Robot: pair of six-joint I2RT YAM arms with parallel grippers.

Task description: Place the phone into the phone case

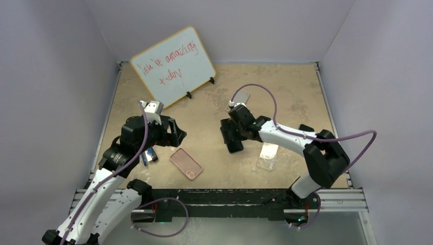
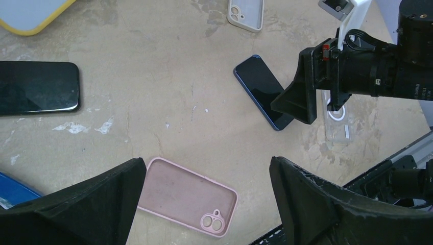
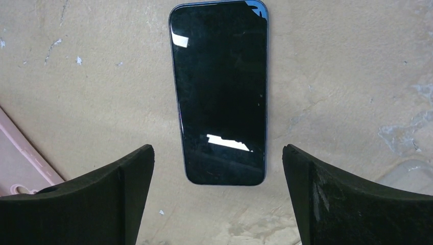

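Right wrist view: your right fingers (image 3: 102, 204) spread wide, empty, poised at the phone (image 3: 219, 92).
Your left fingers (image 2: 92, 204) likewise gape, holding nothing. Pink case (image 3: 18, 163) sits close at 8 o'clock; farther, at 12 o'clock, the phone lies flat, screen up, on the tabletop (image 3: 347, 76). Judge it stiff, slick and fairly light, glass fragile: pinch the long edges mid-length.
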